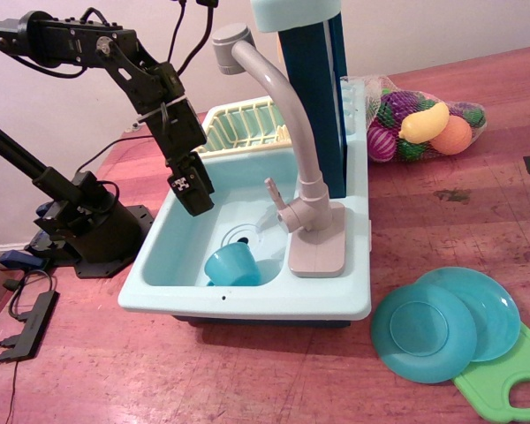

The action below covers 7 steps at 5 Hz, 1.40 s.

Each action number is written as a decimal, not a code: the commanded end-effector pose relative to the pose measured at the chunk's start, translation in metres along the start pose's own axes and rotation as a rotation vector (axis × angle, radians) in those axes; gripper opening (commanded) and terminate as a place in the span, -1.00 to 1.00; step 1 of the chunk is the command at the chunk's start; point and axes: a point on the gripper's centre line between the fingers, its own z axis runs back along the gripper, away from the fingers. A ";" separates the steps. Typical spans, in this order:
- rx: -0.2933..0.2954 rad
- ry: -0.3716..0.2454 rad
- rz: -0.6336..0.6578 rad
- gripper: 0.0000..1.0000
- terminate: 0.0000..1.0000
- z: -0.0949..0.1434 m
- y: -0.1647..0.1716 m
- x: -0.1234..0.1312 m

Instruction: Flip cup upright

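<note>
The small teal-blue cup (pixel 233 266) lies on its side in the front part of the toy sink basin (pixel 172 256), just in front of the drain (pixel 240 236). Its curved side points up; I cannot tell which end is its open mouth and which its base. My gripper (pixel 194 201) hangs above the basin's left rear, up and to the left of the cup and clear of it. It holds nothing. Its dark fingers overlap from this angle, so their gap does not show.
A grey faucet (pixel 287 115) arches over the sink's right side beside a blue column (pixel 314 97). A yellow dish rack (pixel 238 128) sits behind. Two teal plates (pixel 442 322) and a green cutting board (pixel 512 380) lie at front right. A net of toy fruit (pixel 424 128) lies at back right.
</note>
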 end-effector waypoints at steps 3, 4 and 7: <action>-0.103 0.013 -0.037 1.00 -1.00 -0.019 -0.025 0.004; -0.196 -0.013 -0.045 1.00 -1.00 -0.028 -0.038 0.007; -0.273 0.071 -0.121 1.00 -1.00 -0.057 -0.055 0.010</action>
